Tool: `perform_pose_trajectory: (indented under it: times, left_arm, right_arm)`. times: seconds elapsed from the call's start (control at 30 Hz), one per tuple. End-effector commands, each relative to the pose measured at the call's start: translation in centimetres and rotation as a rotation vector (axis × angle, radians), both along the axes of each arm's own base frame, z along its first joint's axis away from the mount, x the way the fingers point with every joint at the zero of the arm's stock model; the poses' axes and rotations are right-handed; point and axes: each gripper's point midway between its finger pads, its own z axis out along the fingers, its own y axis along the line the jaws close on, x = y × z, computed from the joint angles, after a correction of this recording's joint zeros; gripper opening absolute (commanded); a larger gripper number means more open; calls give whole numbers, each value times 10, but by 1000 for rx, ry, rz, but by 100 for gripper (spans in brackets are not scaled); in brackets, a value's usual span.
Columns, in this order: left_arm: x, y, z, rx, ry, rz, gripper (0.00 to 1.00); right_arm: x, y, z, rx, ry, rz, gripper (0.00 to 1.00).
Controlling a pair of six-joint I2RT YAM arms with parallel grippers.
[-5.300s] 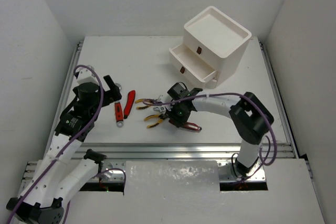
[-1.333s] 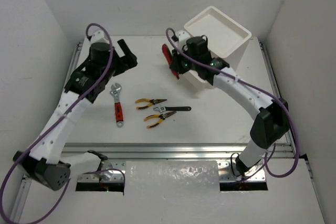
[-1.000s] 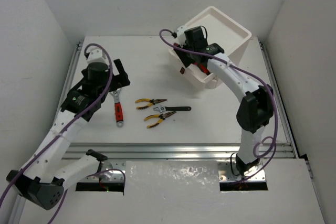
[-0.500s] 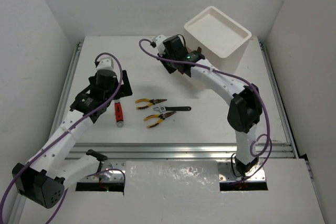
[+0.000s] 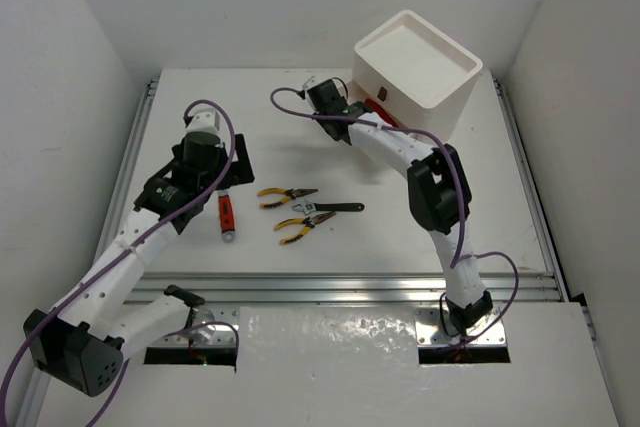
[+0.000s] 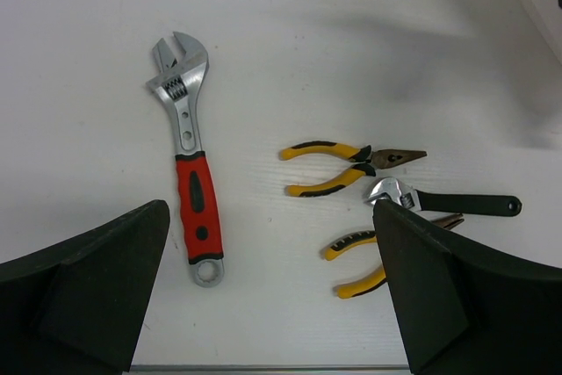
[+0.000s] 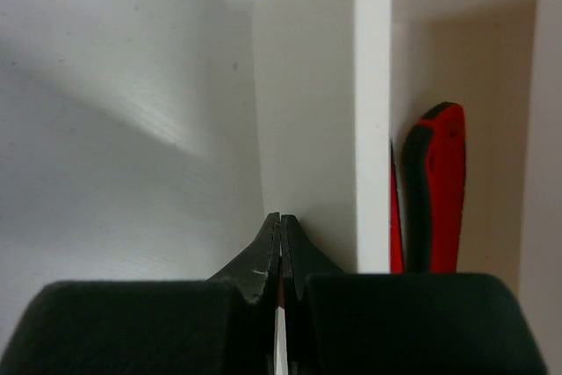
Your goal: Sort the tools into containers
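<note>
The white drawer unit (image 5: 415,72) stands at the back right. My right gripper (image 5: 338,119) is shut and empty, its tips (image 7: 281,239) against the white front wall of a drawer (image 7: 307,111). Red-and-black utility knives (image 7: 435,186) lie inside that drawer and show as a red strip in the top view (image 5: 385,121). My left gripper (image 5: 232,167) is open and empty (image 6: 272,305), hovering above the red-handled wrench (image 5: 227,215) (image 6: 189,164). Two yellow-handled pliers (image 5: 287,193) (image 5: 298,229) and the black-handled wrench (image 5: 335,209) lie mid-table. No screwdrivers are in view.
The table's metal rails (image 5: 330,282) run along the near edge and the sides. White walls close in on the left, back and right. The pliers (image 6: 351,164) and black wrench (image 6: 448,203) lie just right of the red wrench.
My right gripper carried a red utility knife to the open drawer, left it there, and now sits shut at the drawer's front. The drawer sits further in. My left gripper came down over the red wrench.
</note>
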Motion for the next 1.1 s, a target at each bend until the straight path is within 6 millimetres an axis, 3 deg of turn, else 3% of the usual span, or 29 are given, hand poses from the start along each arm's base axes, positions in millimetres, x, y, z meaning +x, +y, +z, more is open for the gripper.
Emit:
perform_pose_trajectory:
  times: [0.0, 0.2, 0.3, 0.47, 0.67, 0.73, 0.83, 0.97, 1.0, 1.07]
  left_arm:
    - [7, -1, 4, -7, -31, -10, 100]
    - [6, -1, 2, -7, -30, -11, 100]
    - [7, -1, 2, -7, -29, -15, 100]
    - [8, -3, -1, -7, -17, -24, 100]
    - [9, -4, -3, -6, -11, -25, 100]
    - [9, -5, -3, -10, -11, -32, 100]
    - [9, -5, -3, -10, -9, -33, 100]
    - [9, -7, -5, -11, -3, -39, 100]
    - [10, -7, -4, -12, -4, -41, 100]
    - [10, -8, -6, -11, 3, -43, 100]
  right_arm:
    - [24, -51, 73, -18, -195, -112, 0]
    - [38, -71, 57, -38, -115, -35, 1]
    - [27, -65, 45, -20, -48, 67, 5]
    - [5, -43, 33, 71, 43, 179, 3]
    - [-10, -32, 45, 173, 36, 206, 10]
    - [-16, -26, 45, 183, 86, 242, 0]
    - [-27, -13, 27, 190, 184, 305, 0]
    - [-26, -22, 6, 80, 213, 277, 0]
    - [-18, -40, 3, -22, 178, 197, 0]
    - [-2, -53, 6, -112, 97, 141, 0]
